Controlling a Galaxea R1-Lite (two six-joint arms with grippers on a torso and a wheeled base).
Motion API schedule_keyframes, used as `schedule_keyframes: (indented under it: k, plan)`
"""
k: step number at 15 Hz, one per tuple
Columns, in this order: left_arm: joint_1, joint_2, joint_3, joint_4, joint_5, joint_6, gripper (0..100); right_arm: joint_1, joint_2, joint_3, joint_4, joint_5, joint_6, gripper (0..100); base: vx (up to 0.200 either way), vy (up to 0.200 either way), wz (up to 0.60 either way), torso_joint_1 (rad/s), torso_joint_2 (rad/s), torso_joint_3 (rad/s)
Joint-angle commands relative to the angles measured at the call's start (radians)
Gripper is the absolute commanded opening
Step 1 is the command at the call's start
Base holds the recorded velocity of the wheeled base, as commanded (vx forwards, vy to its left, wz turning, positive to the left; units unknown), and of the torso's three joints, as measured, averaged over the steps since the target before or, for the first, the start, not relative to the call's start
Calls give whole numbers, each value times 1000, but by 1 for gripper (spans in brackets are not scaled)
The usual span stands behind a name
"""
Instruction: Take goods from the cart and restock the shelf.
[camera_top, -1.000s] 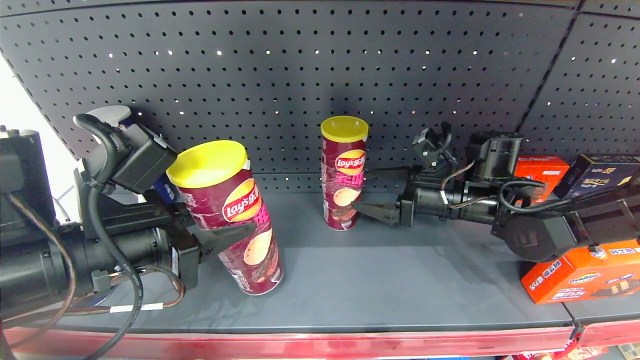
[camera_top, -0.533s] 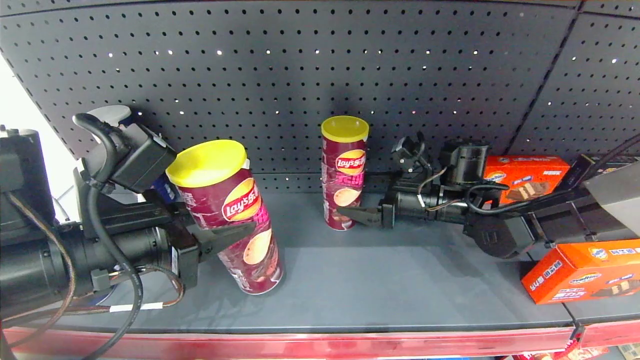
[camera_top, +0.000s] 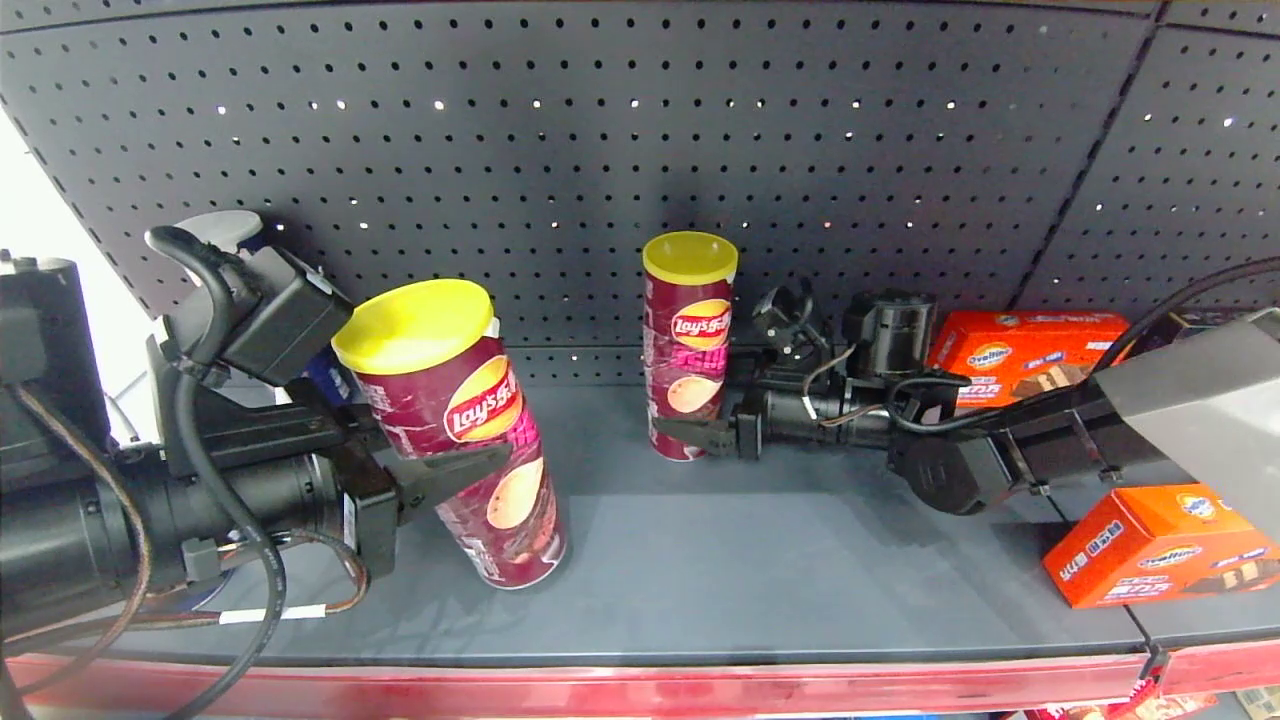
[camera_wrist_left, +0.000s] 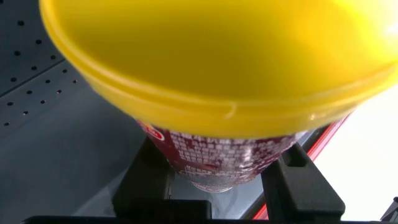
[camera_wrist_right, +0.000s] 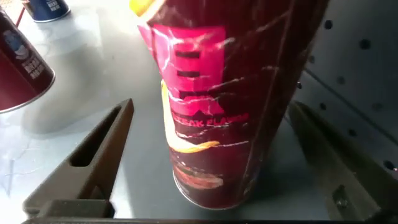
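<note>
**Asker:** What is at the left of the shelf?

**Describer:** The left gripper (camera_top: 455, 470) comes in from the left edge and is clamped on the near can (camera_top: 460, 420), a maroon chip tube with a yellow lid. The fingers grip it about mid-height. The tube leans, lid towards the arm and base down by the front of the grey shelf (camera_top: 760, 570). Whether the base touches the shelf cannot be told.

**Asker:** And in the middle?

**Describer:** The rear can (camera_top: 688, 340), a matching tube, stands upright close to the pegboard (camera_top: 600, 130), well apart from the near can. The right gripper (camera_wrist_right: 211, 112) reaches in level from the right. Its jaws are spread, one on each side of the tube's lower part. The wrist view shows a gap on both sides, so it grips nothing.

**Asker:** What does the next move depend on?

**Describer:** Probably that straddle. The rear can's long axis is vertical, crossways to the level fingers, and the can sits straight ahead between them. The right arm is far nearer to it than the left. Any sideways drift could knock the tube over.

**Asker:** Anything further right?

**Describer:** Two orange boxes, one at the back (camera_top: 1030, 340) and one nearer the front (camera_top: 1150, 545).
</note>
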Motion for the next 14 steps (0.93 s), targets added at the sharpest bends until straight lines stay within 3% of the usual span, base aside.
schedule_keyframes:
  k: [1, 9, 14]
  plan:
    - [0, 2, 0, -1, 0, 0, 0, -3, 25, -15, -23, 2, -1, 0, 0, 0, 0, 0, 0, 0]
    - [0, -1, 2, 1, 0, 0, 0, 16, 30, -1, -71, -110, -11, 0, 0, 0, 0, 0, 0, 0]
    - [0, -1, 0, 1, 1, 0, 0, 63, -70, 131, -154, -119, -4, 0, 0, 0, 0, 0, 0, 0]
